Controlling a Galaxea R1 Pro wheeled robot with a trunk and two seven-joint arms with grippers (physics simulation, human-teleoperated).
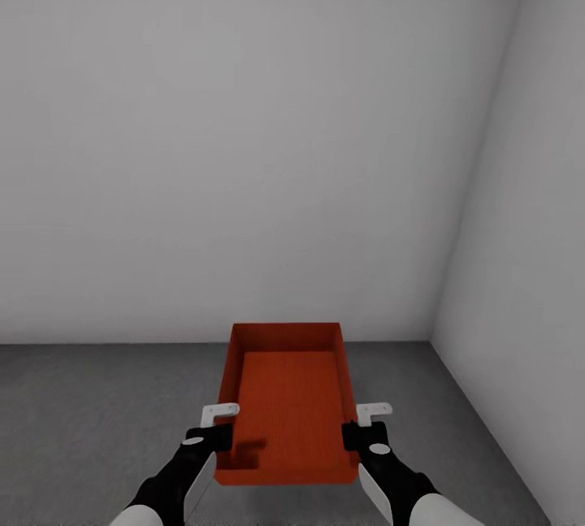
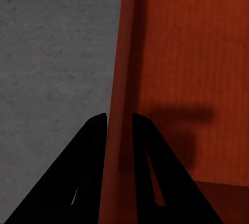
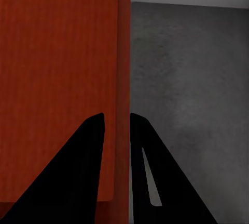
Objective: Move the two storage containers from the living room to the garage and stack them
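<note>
I hold one orange-red storage container (image 1: 288, 404) between both arms, open side up, above the dark grey concrete floor (image 1: 89, 420) of the garage. My left gripper (image 1: 221, 428) is shut on its left wall; the left wrist view has that wall (image 2: 118, 104) pinched between the two black fingers. On the opposite side my right gripper (image 1: 357, 427) is shut on the right wall (image 3: 123, 78), one finger inside the bin and one outside. Whether the bin touches the floor I cannot tell.
A plain white-grey wall (image 1: 244, 144) stands straight ahead, a short way beyond the container. A second wall (image 1: 528, 266) closes the right side, forming a corner. Bare concrete stretches to the left and right of the bin.
</note>
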